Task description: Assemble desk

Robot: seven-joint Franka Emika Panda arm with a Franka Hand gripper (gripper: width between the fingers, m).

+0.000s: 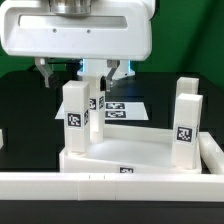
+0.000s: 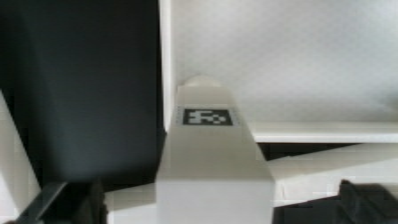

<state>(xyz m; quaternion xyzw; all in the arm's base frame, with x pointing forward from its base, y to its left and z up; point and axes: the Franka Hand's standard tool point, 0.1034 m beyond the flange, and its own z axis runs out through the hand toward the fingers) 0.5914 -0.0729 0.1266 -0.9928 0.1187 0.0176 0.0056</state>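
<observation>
Desk top [image 1: 120,158] carries four upright legs [image 1: 76,120].

Exterior view:
- Top [image 1: 120,155]: one.
- Legs: four, all upright. Two at the exterior view's left [image 1: 76,115] [image 1: 96,108], two at its right [image 1: 185,128] [image 1: 190,88]. The rear one of each pair is partly hidden.
- Gripper [image 1: 78,74]: one.
- Marker board [image 1: 122,108]: one. Two of its tags are in view.
- Wall [image 1: 60,185]: one.

Wrist view:
- One leg, one tag [image 2: 208,117] on it.
- Two fingers [image 2: 68,200].
</observation>
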